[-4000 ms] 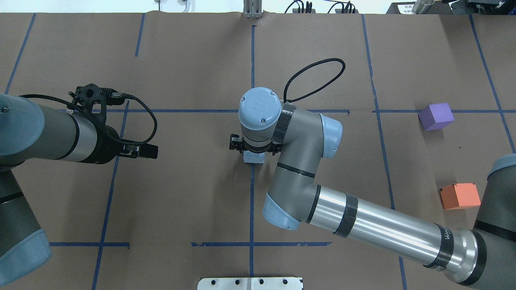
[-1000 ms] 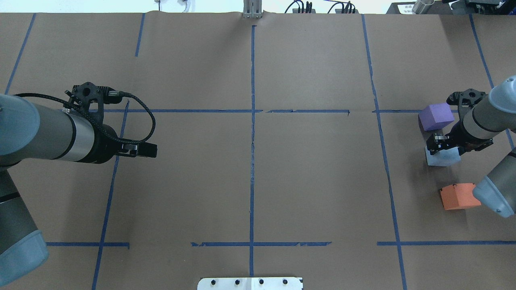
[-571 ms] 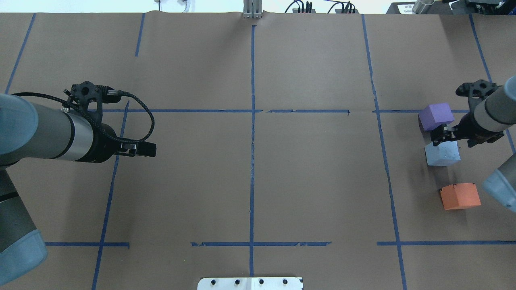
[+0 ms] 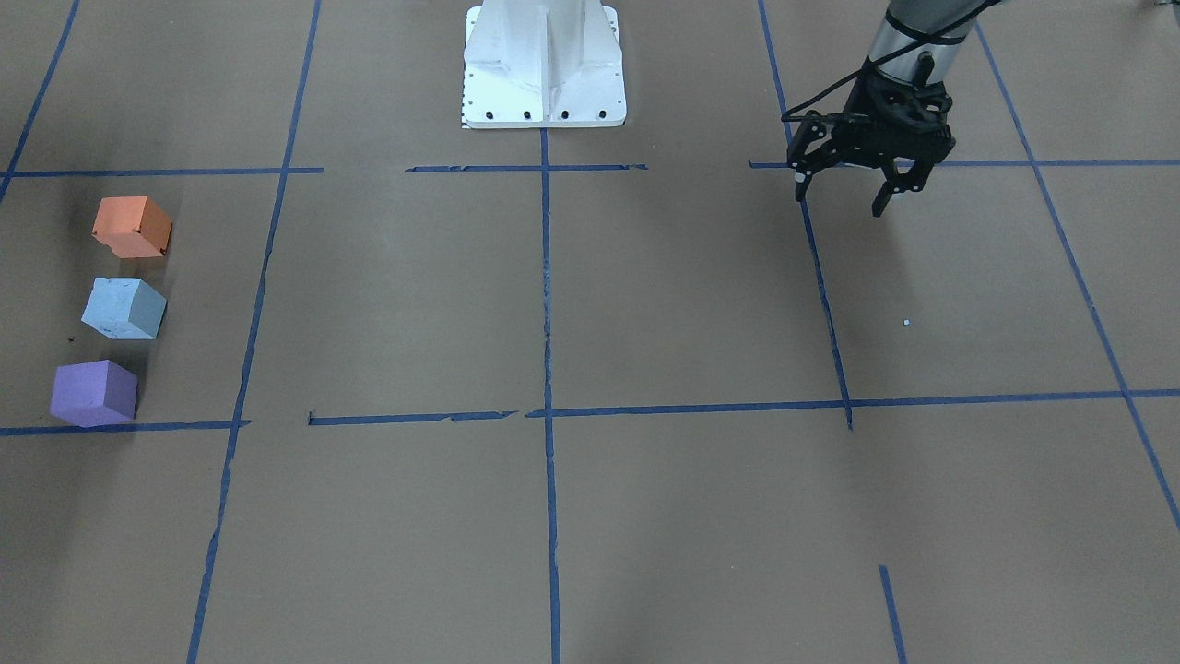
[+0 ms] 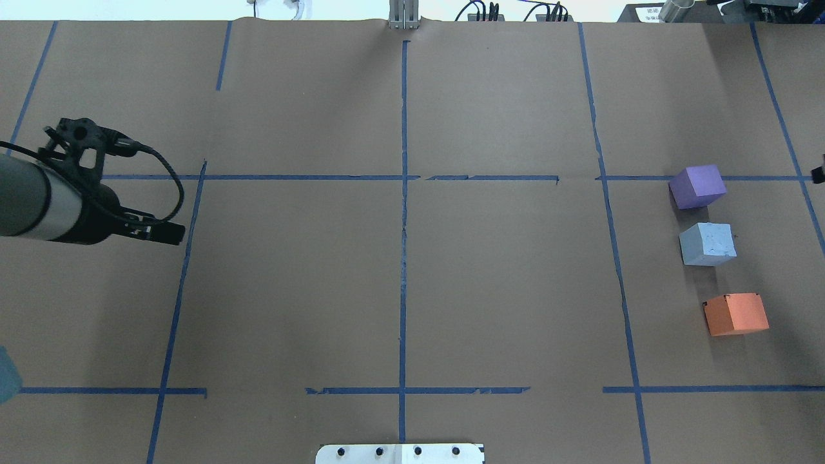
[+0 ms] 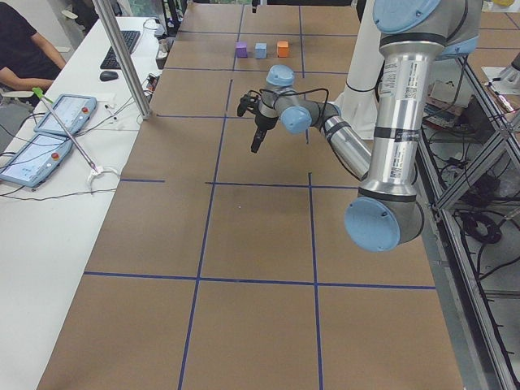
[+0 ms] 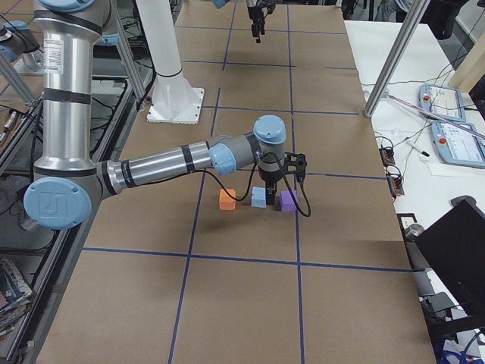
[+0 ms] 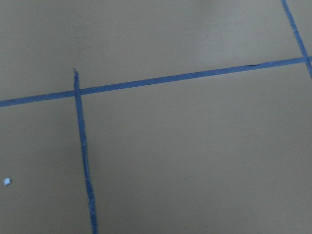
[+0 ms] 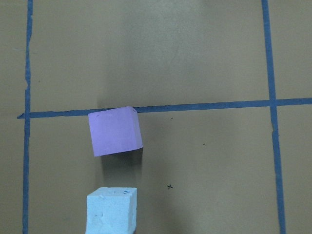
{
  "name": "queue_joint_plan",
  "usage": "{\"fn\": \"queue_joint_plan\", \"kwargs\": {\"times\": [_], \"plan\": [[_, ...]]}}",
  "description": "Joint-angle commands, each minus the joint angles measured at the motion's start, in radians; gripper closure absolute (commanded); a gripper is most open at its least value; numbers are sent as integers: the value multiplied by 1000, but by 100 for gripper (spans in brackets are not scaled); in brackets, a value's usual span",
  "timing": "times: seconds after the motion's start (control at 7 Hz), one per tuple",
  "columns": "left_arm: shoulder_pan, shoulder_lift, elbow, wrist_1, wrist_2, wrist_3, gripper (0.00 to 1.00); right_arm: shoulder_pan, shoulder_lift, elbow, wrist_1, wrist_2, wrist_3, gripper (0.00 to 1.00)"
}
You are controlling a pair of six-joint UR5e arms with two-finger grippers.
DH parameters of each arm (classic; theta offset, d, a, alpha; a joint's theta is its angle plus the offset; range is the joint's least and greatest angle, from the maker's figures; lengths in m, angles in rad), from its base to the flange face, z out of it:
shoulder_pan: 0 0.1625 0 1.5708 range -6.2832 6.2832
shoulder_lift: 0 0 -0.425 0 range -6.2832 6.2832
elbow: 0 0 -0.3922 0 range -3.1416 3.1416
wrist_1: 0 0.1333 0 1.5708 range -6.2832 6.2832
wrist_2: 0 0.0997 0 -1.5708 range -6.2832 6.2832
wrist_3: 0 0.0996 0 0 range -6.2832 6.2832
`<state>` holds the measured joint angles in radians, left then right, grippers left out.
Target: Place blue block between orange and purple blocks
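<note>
Blue foam cube (image 5: 708,244) sits free, purple foam cube (image 5: 697,186) at twelve o'clock, orange foam cube (image 5: 736,314) at six, as tasked; left fingers (image 4: 882,198) apart, right fingers (image 7: 270,191) apart too.

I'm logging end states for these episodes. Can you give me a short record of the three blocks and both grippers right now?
blue block: set down between the other two, touching neither
purple block: beyond it, away from the robot
orange block: nearer the robot
left gripper: open, empty, far from the blocks
right gripper: above the blocks; open
task: looks done
</note>
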<state>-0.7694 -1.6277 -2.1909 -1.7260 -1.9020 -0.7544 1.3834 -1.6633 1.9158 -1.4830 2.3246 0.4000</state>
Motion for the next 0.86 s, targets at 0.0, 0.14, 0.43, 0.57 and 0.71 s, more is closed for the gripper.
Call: {"fn": "queue_joint_plan", "kwargs": {"times": [0.0, 0.14, 0.43, 0.57, 0.71], "plan": [[-269, 75, 14, 88, -261, 375, 0, 156, -3, -11, -187, 15, -345, 0], [-388, 78, 14, 197, -337, 555, 0, 208, -4, -27, -221, 18, -430, 0], [-581, 85, 26, 450, -354, 762, 0, 233, -7, -28, -238, 47, -490, 0], [-643, 88, 43, 509, -427, 761, 0, 233, -6, -21, -235, 47, -487, 0], [-704, 156, 121, 506, -512, 771, 0, 233, -4, -20, -235, 48, -487, 0]]}}
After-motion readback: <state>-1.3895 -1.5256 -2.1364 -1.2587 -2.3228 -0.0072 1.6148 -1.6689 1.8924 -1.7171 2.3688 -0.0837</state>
